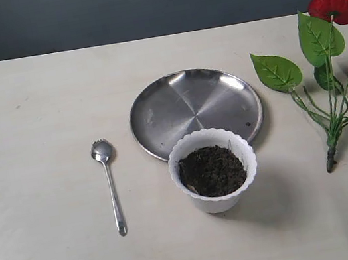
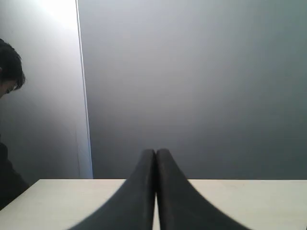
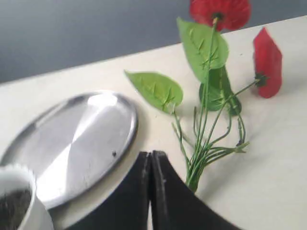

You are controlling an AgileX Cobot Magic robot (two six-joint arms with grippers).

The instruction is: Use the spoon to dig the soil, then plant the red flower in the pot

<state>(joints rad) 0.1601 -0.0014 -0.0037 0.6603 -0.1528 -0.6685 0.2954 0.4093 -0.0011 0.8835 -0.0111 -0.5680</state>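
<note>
The white scalloped pot (image 1: 218, 196) stands near the table's middle, filled with dark soil (image 1: 212, 170). A slim silver spoon (image 1: 109, 182) lies flat to its left, bowl toward the far side. The red flower (image 1: 328, 69) lies on the table at the right, stems joined near the front; it also shows in the right wrist view (image 3: 211, 96). My right gripper (image 3: 151, 154) is shut and empty, its tips well above the table. My left gripper (image 2: 155, 152) is shut and empty, above the table, facing the grey wall. Only a dark sliver at the exterior view's right edge could be an arm.
A round flat steel plate (image 1: 158, 116) lies just behind the pot, touching its rim; it also appears in the right wrist view (image 3: 72, 139). A person's dark hair (image 2: 8, 72) shows at the edge of the left wrist view.
</note>
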